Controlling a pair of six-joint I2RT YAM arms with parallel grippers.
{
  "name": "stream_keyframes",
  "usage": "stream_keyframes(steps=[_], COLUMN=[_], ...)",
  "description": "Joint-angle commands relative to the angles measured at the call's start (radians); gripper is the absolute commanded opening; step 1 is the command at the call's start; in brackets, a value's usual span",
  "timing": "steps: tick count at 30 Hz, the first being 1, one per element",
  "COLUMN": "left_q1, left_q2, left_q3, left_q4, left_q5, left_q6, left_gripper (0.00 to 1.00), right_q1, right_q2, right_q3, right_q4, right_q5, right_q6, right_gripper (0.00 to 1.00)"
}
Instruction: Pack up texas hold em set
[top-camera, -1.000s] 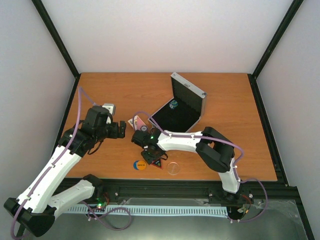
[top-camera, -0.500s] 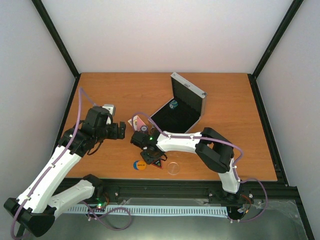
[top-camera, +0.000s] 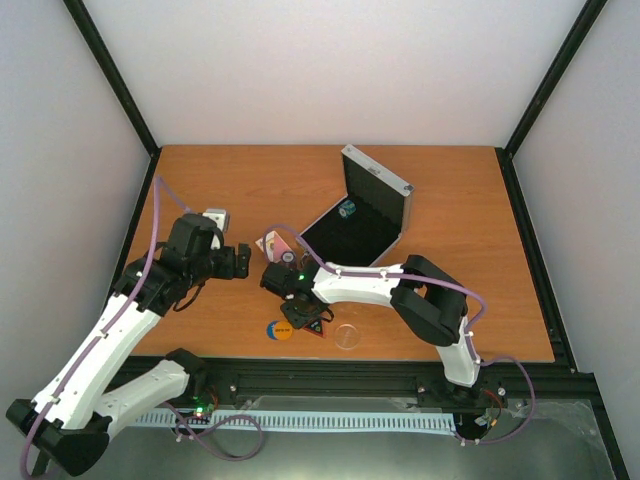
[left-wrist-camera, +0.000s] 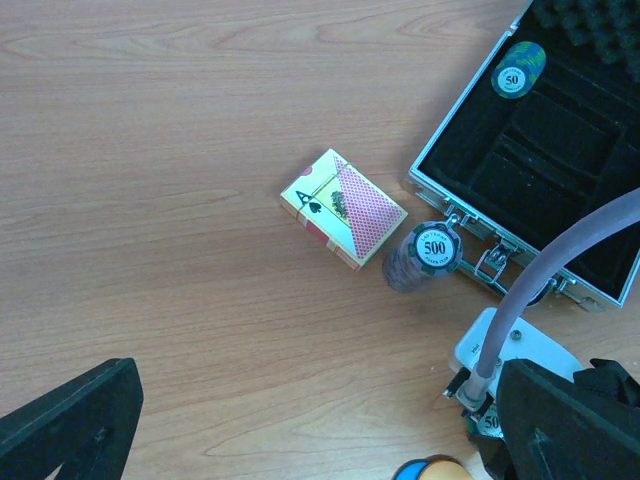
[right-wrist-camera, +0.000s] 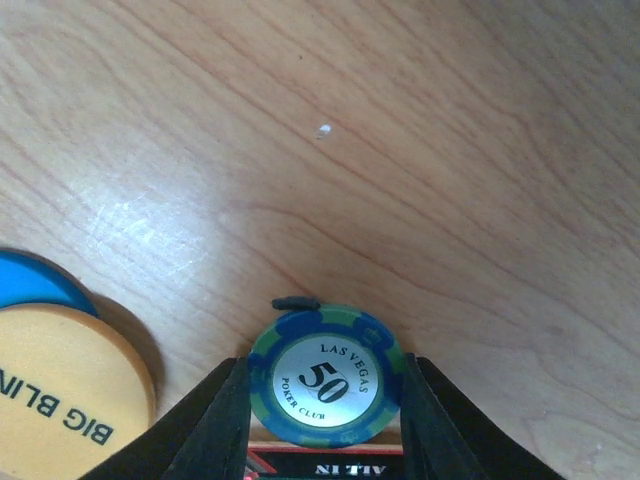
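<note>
**Blue-green chip (right-wrist-camera: 325, 375) gripped; carry to the case is due**

Toward the near edge of the table, at its middle, the chip is pinched on both sides by the right gripper (top-camera: 297, 312). It is held just beside the orange disc (right-wrist-camera: 60, 390) and over the black-red triangle (top-camera: 316, 327). The left gripper (top-camera: 243, 260) is spread wide, with nothing in it, nearer the left edge. The pick-up step is judged to be in hand. A lift and a carry to the open silver case (top-camera: 380, 185), nearer the far edge, are called for next. The card pack (left-wrist-camera: 343, 208), chip stack (left-wrist-camera: 434, 250) and clear disc (top-camera: 347, 336) are not yet packed.
</note>
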Motion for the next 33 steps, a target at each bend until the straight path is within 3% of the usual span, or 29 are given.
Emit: stream_keyframes(steps=[1, 11, 17, 21, 33], left_q1=[0.005, 0.005, 0.005, 0.005, 0.005], left_q2=[-0.009, 0.009, 0.023, 0.028, 0.035], left_q3=[0.025, 0.019, 0.02, 0.024, 0.028], left_q4=[-0.001, 0.027, 0.038, 0.035, 0.029], left_q5=[-0.003, 0.011, 0.015, 0.015, 0.011], left_q6=[-0.007, -0.008, -0.005, -0.001, 0.003], left_gripper=[1.0, 1.0, 1.0, 1.0, 1.0], right_q1=[-0.006, -0.039, -0.043, -0.042, -0.077], right_q2=[-0.027, -0.086, -0.071, -0.051, -0.028], right_q3=[0.011, 0.043, 0.039, 0.031, -0.031], right_q4=[-0.039, -0.061, -0.033, -0.016, 0.032], right_q5=[0.047, 0.052, -0.029, -0.082, -0.101], right_q6=[0.018, 0.01, -0.022, -0.036, -0.056], right_gripper=[0.29, 0.3, 0.64, 0.73, 0.72])
